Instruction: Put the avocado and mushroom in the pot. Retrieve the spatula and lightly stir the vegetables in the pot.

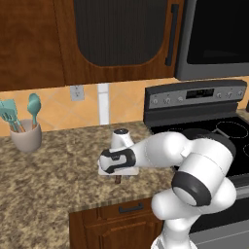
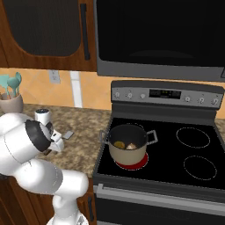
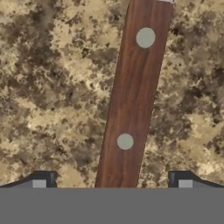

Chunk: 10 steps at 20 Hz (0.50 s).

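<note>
Speckled brown granite countertop (image 1: 53,160) ran from the left edge of the kitchen to a black stove (image 2: 176,154), under dark wooden cabinets (image 1: 73,39) and a microwave (image 2: 162,39). Near the back left corner of the counter stood a beige cup (image 1: 26,137) of teal utensils (image 1: 19,114).

On the stove's front left burner sat the pot (image 2: 127,147), resting on a red-glowing ring. Inside it lay the avocado (image 2: 119,144) toward the left and the pale mushroom (image 2: 131,146) just beside it on the right.

The arm reached low over the counter, close to its front edge and to the left of the stove. The gripper (image 3: 112,186) pointed straight down at the spatula (image 3: 131,100), which lay flat on the granite. In the hand view the brown wooden handle with two pale rivets ran up between the fingertips (image 3: 41,180), which stood wide apart on either side of it with granite showing in both gaps, so the fingers were released and held nothing. From the right base view, the spatula's pale blade (image 2: 68,135) stuck out just past the wrist toward the stove.
</note>
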Tool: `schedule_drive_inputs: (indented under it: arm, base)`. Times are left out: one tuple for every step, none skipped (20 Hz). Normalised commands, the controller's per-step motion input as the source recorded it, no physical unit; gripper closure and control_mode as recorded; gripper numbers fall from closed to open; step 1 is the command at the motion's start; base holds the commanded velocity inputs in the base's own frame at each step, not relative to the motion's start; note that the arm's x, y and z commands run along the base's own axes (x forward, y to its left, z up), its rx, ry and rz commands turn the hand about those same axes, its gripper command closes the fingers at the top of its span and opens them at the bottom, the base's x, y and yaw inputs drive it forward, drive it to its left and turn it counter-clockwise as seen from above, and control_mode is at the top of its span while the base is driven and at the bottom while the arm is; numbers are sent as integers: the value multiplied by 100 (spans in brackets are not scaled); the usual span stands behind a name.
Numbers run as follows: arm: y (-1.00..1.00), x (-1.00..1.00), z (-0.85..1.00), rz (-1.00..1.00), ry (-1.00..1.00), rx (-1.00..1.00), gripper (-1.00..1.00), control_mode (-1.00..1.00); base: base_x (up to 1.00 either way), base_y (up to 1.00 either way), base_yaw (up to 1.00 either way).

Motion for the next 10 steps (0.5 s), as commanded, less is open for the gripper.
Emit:
schedule_drive_inputs:
  arm:
    - [0,0,-11,0,0,1,100,-100]
    - [0,0,0,0,0,0,100,-100]
    - [0,0,0,0,0,0,100,-100]
    - [0,0,0,0,0,0,100,-100]
    - [0,0,0,0,0,0,100,-100]
    - [0,0,0,0,0,0,100,-100]
    - [0,0,0,0,0,0,100,-100]
    - [0,0,0,0,0,0,100,-100]
    - [0,0,0,0,0,0,100,-100]
    - [0,0,0,0,0,0,100,-100]
  base:
    - [0,0,0]
    - [0,0,0]
    - [0,0,0]
    - [0,0,0]
    - [0,0,0]
    - [0,0,0]
    - [0,0,0]
    - [0,0,0]
    - [0,0,0]
    - [0,0,0]
